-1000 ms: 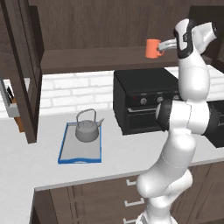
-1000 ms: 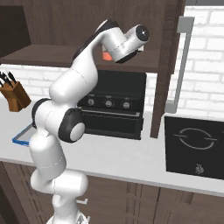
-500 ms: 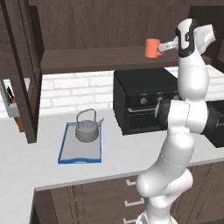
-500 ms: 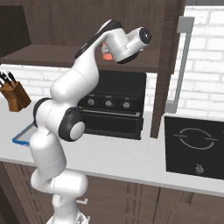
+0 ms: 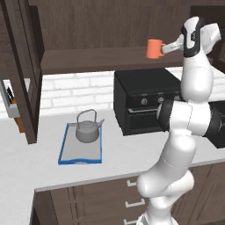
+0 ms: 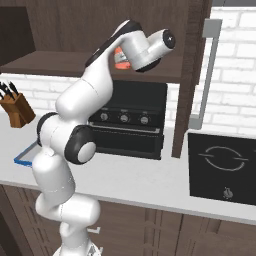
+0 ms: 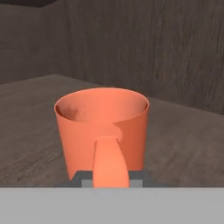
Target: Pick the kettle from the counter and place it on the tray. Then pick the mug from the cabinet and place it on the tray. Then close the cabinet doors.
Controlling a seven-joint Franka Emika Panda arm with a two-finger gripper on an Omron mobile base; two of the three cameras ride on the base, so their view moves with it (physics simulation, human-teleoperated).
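The tool (image 5: 165, 48) pinches the mug (image 5: 154, 48) by its handle on the cabinet (image 5: 88, 59) shelf. Kettle (image 5: 87, 131) sits on the tray (image 5: 66, 149); mug transfer and cabinet doors (image 5: 24, 74) remain.

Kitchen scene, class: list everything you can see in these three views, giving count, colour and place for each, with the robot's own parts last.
Squat grey metal kettle: one, grey, on the tray.
Blue-rimmed rectangular tray: one, grey bottom, on the counter.
Small orange mug: one, orange, on the cabinet shelf, handle between the fingers.
Dark wood wall cabinet: one, brown, doors open.
Black oven box: one, on the counter.
Wooden knife block: one, brown, counter's left end.
Light grey counter: one.
Two-finger gripper: one, shut on the mug's handle.
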